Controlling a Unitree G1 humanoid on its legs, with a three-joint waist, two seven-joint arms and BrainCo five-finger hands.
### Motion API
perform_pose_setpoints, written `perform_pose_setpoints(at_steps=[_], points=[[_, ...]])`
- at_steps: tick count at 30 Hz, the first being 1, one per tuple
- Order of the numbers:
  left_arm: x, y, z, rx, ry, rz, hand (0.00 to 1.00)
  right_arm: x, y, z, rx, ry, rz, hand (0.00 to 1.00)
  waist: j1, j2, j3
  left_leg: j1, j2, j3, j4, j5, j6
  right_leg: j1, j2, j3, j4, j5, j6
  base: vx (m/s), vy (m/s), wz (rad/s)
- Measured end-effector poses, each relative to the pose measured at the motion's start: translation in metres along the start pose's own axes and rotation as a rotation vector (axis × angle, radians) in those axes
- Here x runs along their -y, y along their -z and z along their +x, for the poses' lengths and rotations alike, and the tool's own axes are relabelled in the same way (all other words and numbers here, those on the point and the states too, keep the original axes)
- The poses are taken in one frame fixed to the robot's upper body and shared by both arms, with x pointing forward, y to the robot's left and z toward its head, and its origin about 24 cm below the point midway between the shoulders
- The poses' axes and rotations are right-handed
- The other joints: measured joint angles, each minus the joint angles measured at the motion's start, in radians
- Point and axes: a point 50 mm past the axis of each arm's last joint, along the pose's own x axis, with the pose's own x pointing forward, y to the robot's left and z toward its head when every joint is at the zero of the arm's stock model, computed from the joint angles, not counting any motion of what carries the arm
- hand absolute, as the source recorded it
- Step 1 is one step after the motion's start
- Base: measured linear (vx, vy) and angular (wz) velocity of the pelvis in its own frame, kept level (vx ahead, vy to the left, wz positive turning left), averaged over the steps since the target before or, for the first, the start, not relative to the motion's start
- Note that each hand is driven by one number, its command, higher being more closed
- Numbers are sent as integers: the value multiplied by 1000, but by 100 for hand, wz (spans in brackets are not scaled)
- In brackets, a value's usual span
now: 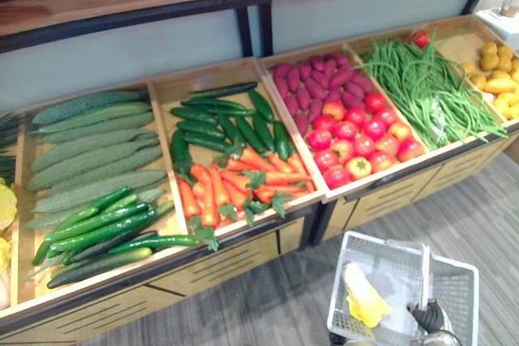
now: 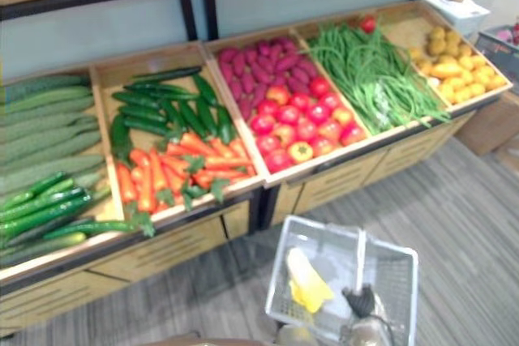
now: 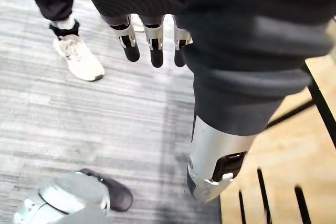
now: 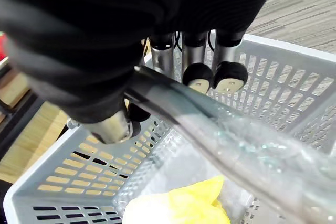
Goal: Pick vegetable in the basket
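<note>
The white slotted plastic basket (image 4: 79, 166) is carried in front of and below the front edge of the wooden produce stand (image 1: 227, 263). Its grey bar handle (image 4: 173, 98) is gripped by the right hand (image 4: 195, 53), whose fingers are curled round it; a pale yellow item (image 1: 365, 297) of a kind that cannot be told is seen lying inside. The left hand (image 3: 152, 38) hangs over the grey plank floor (image 3: 105, 129) with fingers straight and nothing in them, a person's pale shoe (image 3: 79, 59) nearby. The vegetables lie in the stand's compartments: orange carrots (image 1: 235, 180) at the front edge of one, dark green cucumbers (image 1: 219, 123) behind them, red tomatoes (image 1: 357, 139) in the next compartment to the right. The step in hand is judged to be the reach for a fresh pick, best made by the free left hand. A piece near the front edge should be chosen — one lying on top, so that neighbours are not dragged off the tilted compartment — and closed on across its middle. The basket is best held level and just under that edge, so that the carry is short and the drop gentle.
</note>
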Motion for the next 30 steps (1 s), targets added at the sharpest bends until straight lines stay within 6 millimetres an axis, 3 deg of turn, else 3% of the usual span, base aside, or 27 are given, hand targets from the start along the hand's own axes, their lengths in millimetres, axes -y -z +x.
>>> perform_pose_setpoints(at_steps=[3, 6, 8, 9, 12, 14, 22, 30], points=[[-22, -14, 9, -2, -118, -149, 0, 1, 11, -1, -47, 3, 7, 100, 1, 0, -10, 11, -9, -14, -17, 9, 3, 13, -7, -16, 0, -1, 1, 3, 19, 15], [-53, -56, 15, 146, -270, -257, 0, 0, 19, -3, -76, -3, 8, 100, 1, -6, -15, 8, -14, -35, -31, 22, 3, 15, -13, -37, 0, -1, 2, -8, 0, 19], [-70, -87, 10, 284, -361, -313, 0, -1, 21, -4, -81, -9, 6, 100, 2, -9, -18, 0, -16, -44, -29, 24, 4, 15, -15, -47, 1, -1, 2, -16, -3, 20], [-79, -109, 1, 392, -414, -350, 0, -2, 23, -4, -86, -13, 5, 100, 3, -11, -19, -6, -18, -59, -29, 28, 4, 18, -18, -61, 1, -1, 2, -15, -2, 24], [-87, -150, -29, 632, -483, -406, 0, -4, 23, -5, -80, -20, 3, 100, 5, -12, -20, -6, -25, -75, -29, 33, 7, 27, -25, -74, 1, -1, 2, -20, 6, 19], [-80, -172, -56, 805, -499, -393, 0, -5, 20, -4, -68, -23, 0, 100, 5, -12, -21, -9, -33, -82, -29, 36, 11, 29, -31, -79, 1, 0, 3, -36, 12, 9], [-41, -193, -117, 1069, -365, -386, 0, -12, 11, -3, -33, -39, -16, 100, 2, -13, -23, -23, -38, -72, -23, 37, 12, 9, -31, -66, 1, 3, 7, -7, 0, -2], [-18, -200, -145, 1197, -224, -346, 0, -17, 6, -3, -11, -49, -22, 100, -10, -7, -28, -10, -39, -46, -22, 32, 16, 6, -30, -35, 1, 8, 13, 13, 14, -10]])
